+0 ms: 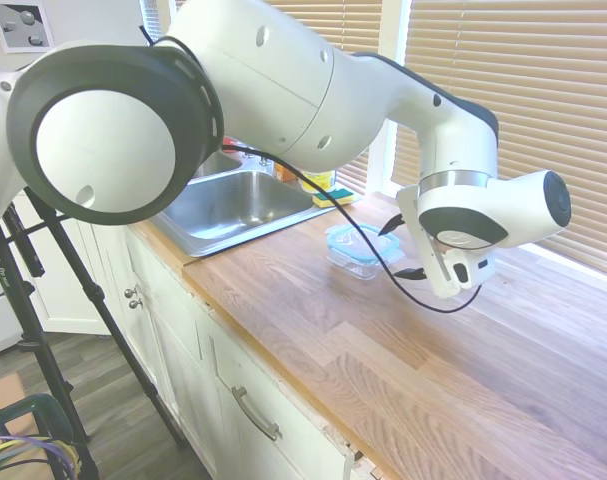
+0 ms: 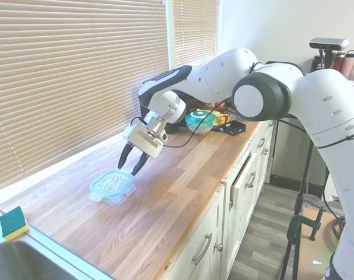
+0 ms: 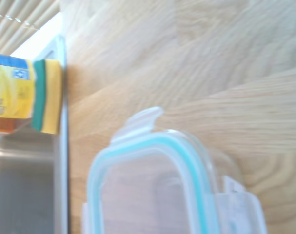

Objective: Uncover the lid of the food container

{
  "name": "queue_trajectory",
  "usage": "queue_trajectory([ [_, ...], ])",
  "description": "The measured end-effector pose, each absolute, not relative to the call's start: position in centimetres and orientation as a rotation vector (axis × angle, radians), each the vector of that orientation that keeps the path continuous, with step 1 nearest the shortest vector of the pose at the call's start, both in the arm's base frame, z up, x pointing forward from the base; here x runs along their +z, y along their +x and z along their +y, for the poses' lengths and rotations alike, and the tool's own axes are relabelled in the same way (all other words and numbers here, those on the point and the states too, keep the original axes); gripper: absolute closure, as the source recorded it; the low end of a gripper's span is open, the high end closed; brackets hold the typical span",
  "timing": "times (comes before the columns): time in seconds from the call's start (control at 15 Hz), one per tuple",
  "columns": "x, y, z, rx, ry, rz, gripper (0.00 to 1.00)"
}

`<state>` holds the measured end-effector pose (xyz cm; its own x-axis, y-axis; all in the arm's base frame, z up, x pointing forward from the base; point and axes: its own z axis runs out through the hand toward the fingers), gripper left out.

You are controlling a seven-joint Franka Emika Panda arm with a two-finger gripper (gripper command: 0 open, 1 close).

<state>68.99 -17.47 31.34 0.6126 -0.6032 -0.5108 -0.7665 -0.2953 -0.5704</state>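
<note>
The lid [image 2: 111, 182], teal-rimmed with a clear centre, lies closed on the low glass food container [image 2: 116, 199] on the wooden counter. In the first exterior view the same lid [image 1: 353, 238] tops the dish [image 1: 347, 264] just right of the sink. My gripper [image 2: 129, 167] hangs open, tilted down, its dark fingertips [image 2: 123, 163] a little above the lid's edge farthest from the sink, with nothing between them. From the other side the gripper [image 1: 401, 250] sits close to the right of the container. The wrist view shows the lid [image 3: 152, 190] close up, with tabs on three sides.
A steel sink [image 1: 233, 205] lies beyond the container, with a yellow-green sponge [image 2: 13, 223] and a yellow wipes canister [image 3: 9, 92] at its corner. A teal bowl [image 2: 200, 121] and dark items [image 2: 235, 127] stand behind the arm. Window blinds back the counter.
</note>
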Motion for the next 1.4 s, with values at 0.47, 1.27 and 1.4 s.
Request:
queue_trajectory([
  [0.47,30.1,69.2,-17.3,0.252,-1.951,1.073,1.00],
  [1.27,29.8,69.0,-18.2,0.234,-1.884,1.074,1.00],
  [1.4,29.8,69.0,-18.1,0.237,-1.884,1.072,1.00],
])
